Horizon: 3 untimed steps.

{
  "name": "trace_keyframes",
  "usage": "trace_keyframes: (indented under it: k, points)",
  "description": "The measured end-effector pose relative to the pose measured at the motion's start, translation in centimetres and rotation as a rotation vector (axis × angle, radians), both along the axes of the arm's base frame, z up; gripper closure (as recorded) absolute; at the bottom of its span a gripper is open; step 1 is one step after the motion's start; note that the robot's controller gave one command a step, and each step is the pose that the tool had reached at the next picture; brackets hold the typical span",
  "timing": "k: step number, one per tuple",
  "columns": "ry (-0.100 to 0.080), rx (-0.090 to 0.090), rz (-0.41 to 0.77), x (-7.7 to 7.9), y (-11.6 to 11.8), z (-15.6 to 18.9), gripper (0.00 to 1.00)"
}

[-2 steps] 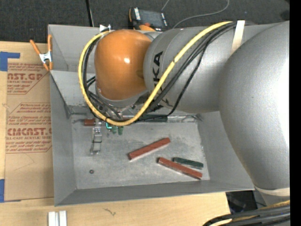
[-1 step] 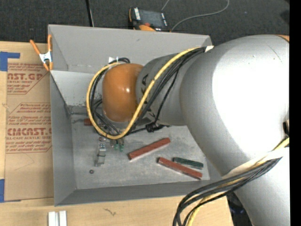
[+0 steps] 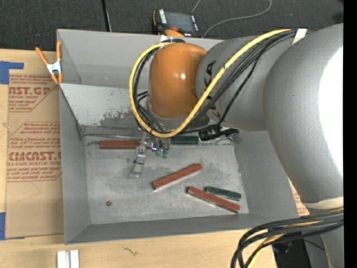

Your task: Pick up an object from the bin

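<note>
The arm comes in from the right, and its orange cover, ringed by a yellow cable, hangs over the back half of the grey bin. Below the cover the gripper hangs low over bare floor in the left-middle part of the bin. It looks small and partly shadowed, so I cannot tell whether it is open or closed, and nothing can be seen held in it. The nearest thing is a brown stick lying flat along the foot of the back wall. Its right end is just beside the gripper's upper part and seemingly apart from the tip. To the gripper's right, near but not touching, lies a slanted stick, reddish brown, with its right end raised toward the back. Further right, toward the front, a third red stick lies close alongside a short dark green stick. Another green piece pokes out from under the arm at the back wall. A small dark speck sits alone on the floor near the front left.
</note>
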<state>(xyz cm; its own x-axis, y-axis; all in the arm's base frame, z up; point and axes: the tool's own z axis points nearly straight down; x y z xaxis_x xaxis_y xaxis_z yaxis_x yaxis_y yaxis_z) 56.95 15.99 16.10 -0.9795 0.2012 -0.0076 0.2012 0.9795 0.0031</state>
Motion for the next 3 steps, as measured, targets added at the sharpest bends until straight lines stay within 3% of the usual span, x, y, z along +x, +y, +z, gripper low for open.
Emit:
trace_keyframes:
  k: [1, 2, 3]
  points:
    - [0.005, -0.002, 0.251, 1.5, -8.5, -9.0, 0.00]
    - [0.008, -0.003, 0.440, -7.5, -10.4, -9.0, 0.00]
    - [0.004, -0.007, 0.802, -5.2, -15.1, -5.2, 0.00]
